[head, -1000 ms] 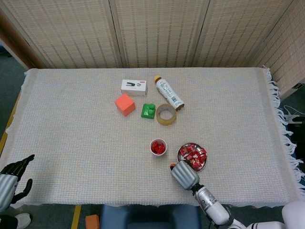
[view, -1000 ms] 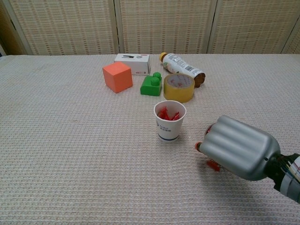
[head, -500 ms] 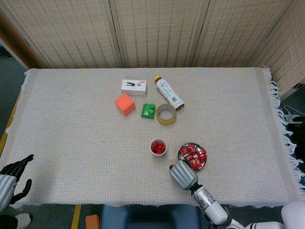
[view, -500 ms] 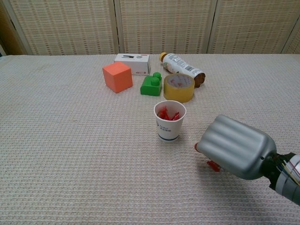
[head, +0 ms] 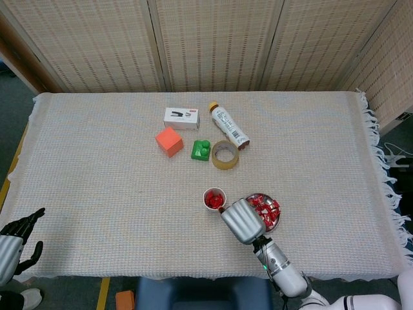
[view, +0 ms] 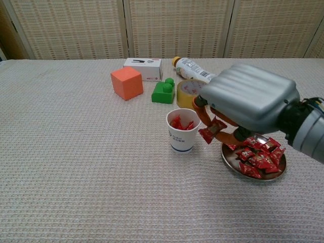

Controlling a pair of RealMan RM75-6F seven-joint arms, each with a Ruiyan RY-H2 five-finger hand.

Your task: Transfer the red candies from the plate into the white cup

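just beside the right robot hand (view: 238, 104), on its left, stands the white cup (view: 183, 130), already holding several red candies (view: 182, 123). the right robot hand pinches one more wrapped candy (view: 207, 133) in its fingertips (view: 203, 115), raised off the plate (view: 230, 158) and hanging close to the cup's rim but not yet over the opening. below and to the right of that robot hand the plate still carries a good heap of red candies (view: 258, 154), so by my reading the job is only partly done: some candies are in, one is on its way, many remain. the left robot hand (head: 16, 236) sits far off at the near-left edge of the worktop (head: 97, 174), fingers spread, holding nothing.

compared with a second ago, the right robot hand has risen from low at the near rim of the plate and moved toward the cup; the plate, hidden behind it in the chest view then, now shows, and the candy is now plainly visible in its pinch. the cup and the left robot hand have not moved.
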